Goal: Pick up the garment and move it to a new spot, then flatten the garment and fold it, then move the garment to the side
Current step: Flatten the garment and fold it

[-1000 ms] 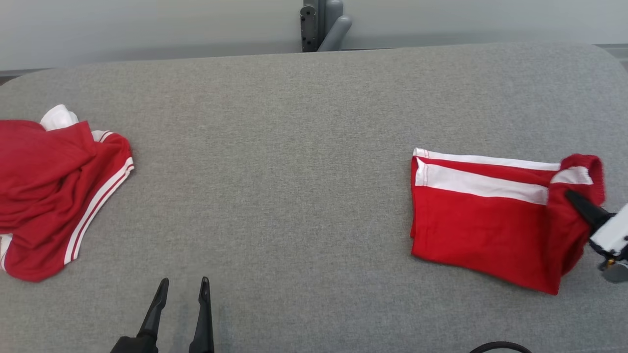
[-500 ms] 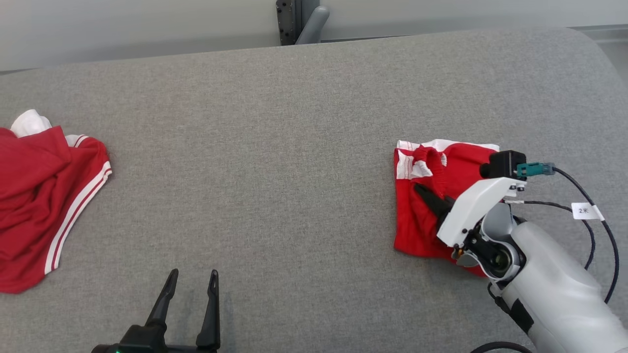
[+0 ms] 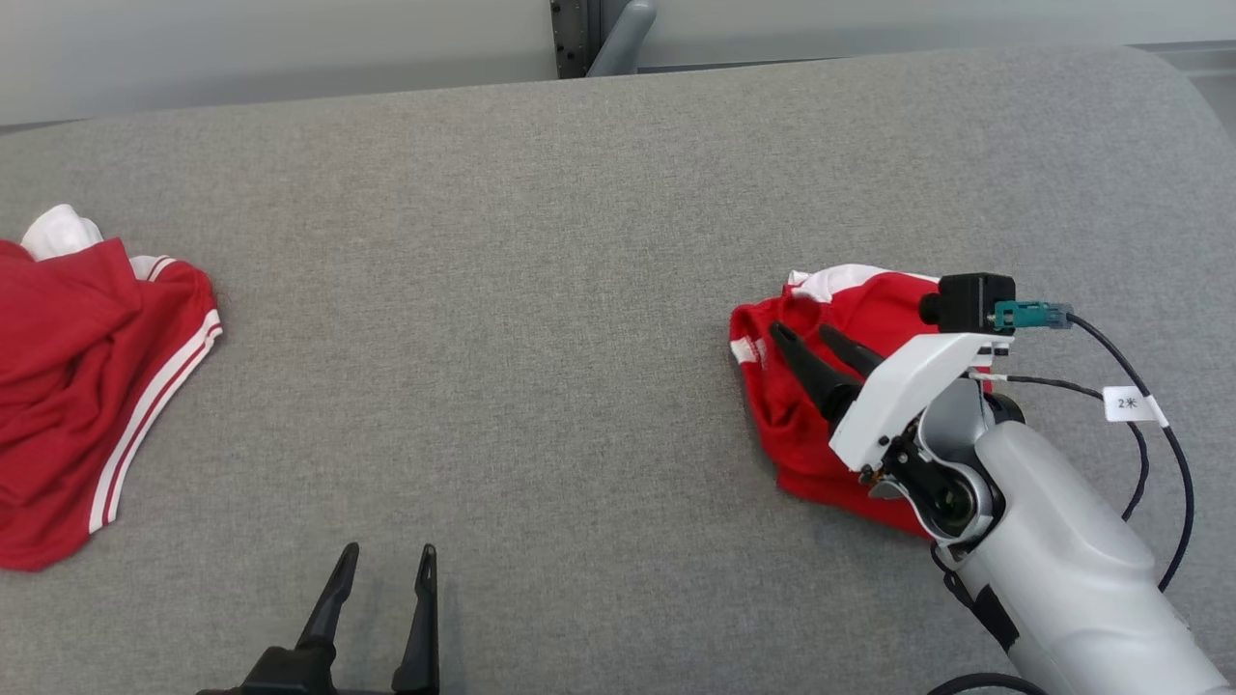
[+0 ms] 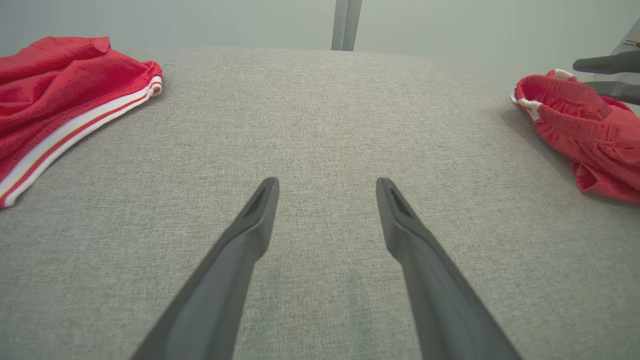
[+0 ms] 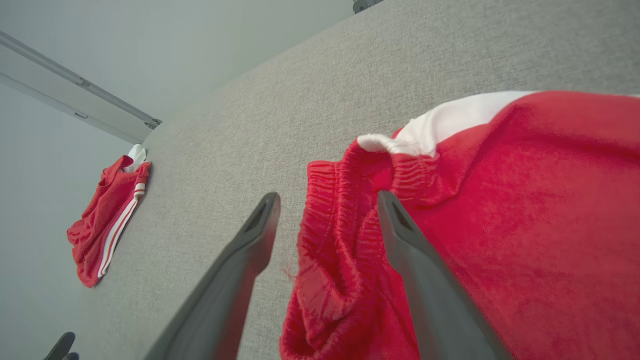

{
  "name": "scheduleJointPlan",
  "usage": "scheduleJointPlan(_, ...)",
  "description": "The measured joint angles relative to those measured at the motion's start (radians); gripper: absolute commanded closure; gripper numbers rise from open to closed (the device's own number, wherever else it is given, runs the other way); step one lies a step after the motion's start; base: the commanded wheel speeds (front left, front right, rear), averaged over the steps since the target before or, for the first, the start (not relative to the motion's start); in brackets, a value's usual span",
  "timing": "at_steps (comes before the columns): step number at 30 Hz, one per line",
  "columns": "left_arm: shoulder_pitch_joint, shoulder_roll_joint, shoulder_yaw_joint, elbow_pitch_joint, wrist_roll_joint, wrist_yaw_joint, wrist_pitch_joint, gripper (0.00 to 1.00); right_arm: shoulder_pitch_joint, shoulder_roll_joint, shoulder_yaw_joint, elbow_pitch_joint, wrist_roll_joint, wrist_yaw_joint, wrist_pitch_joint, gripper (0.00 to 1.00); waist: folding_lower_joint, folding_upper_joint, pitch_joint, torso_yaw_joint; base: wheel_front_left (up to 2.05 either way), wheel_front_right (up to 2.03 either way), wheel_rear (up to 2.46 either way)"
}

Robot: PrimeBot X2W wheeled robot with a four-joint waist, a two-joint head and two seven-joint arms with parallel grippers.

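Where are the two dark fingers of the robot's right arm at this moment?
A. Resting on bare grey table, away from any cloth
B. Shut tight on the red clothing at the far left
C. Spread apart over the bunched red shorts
C: the right arm's fingers stand apart, with the red shorts bunched up between them.

Bunched red garment [image 3: 792,439], right tool [image 3: 804,335] parted

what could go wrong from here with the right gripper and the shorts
The right gripper stands open astride the waistband of the bunched shorts. Closing may pinch only a thin ridge, which could slip out on lifting. Or it may catch several layers, so the shorts lift in a lump.
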Motion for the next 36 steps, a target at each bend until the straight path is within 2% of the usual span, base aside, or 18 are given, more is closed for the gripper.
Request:
scheduleJointPlan(5, 0.008, 0.0, 0.02, -0.002, -0.009, 0.008, 0.0, 0.0, 0.113, -0.045, -0.038, -0.231, -0.037, 0.0, -0.063, 0.0, 0.0, 0.0, -0.013, 0.0, 0.0, 0.0, 0.0)
scheduleJointPlan(7, 0.021, 0.0, 0.026, -0.008, -0.015, 0.011, 0.0, 0.0, 0.175, -0.088, -0.084, -0.324, -0.077, 0.0, -0.101, 0.0, 0.0, -0.0001, -0.021, -0.001, 0.0, 0.0, 0.0)
scheduleJointPlan(9, 0.033, 0.0, 0.029, -0.016, -0.022, 0.014, 0.0, 0.0, 0.244, -0.141, -0.145, -0.393, -0.169, 0.0, -0.147, 0.0, 0.0, -0.0003, -0.027, -0.002, 0.0, 0.0, 0.0)
scheduleJointPlan(12, 0.039, 0.0, 0.026, -0.023, -0.034, 0.02, 0.0, 0.0, 0.34, -0.154, -0.259, -0.453, -0.236, 0.0, -0.216, 0.0, 0.0, -0.0003, -0.032, -0.004, 0.0, 0.0, 0.0)
scheduleJointPlan(13, 0.039, 0.0, 0.026, -0.023, -0.034, 0.02, 0.0, 0.0, 0.34, -0.154, -0.259, -0.453, -0.236, 0.0, -0.216, 0.0, 0.0, -0.0003, -0.032, -0.004, 0.0, 0.0, 0.0)
scheduleJointPlan(18, 0.042, 0.0, 0.014, -0.032, -0.052, 0.028, 0.0, 0.0, 0.463, -0.191, -0.379, -0.444, -0.477, 0.0, -0.372, 0.0, 0.0, -0.0003, -0.044, 0.0, 0.0, 0.0, 0.0)
scheduleJointPlan(23, 0.043, 0.0, 0.007, -0.035, -0.06, 0.032, 0.0, 0.0, 0.543, -0.133, -0.483, -0.398, -0.605, 0.001, -0.423, 0.0, 0.0, -0.0002, -0.061, 0.009, 0.0, 0.0, 0.0)
scheduleJointPlan(28, 0.047, 0.0, 0.014, -0.041, -0.059, 0.036, 0.0, 0.0, 0.626, -0.051, -0.603, -0.455, -0.703, 0.001, -0.426, 0.0, 0.0, -0.0003, -0.09, 0.022, 0.0, 0.0, 0.0)
scheduleJointPlan(31, 0.062, 0.0, 0.022, -0.041, -0.056, 0.035, 0.0, 0.0, 0.684, -0.007, -0.637, -0.469, -0.745, 0.001, -0.426, 0.0, -0.0001, -0.0003, -0.112, 0.03, 0.0, 0.0, 0.0)
scheduleJointPlan(36, 0.07, 0.0, 0.041, -0.026, -0.035, 0.017, 0.0, 0.0, 0.712, 0.032, -0.65, -0.487, -0.784, 0.001, -0.426, 0.0, 0.0, -0.0003, -0.135, 0.04, 0.0, 0.0, 0.0)
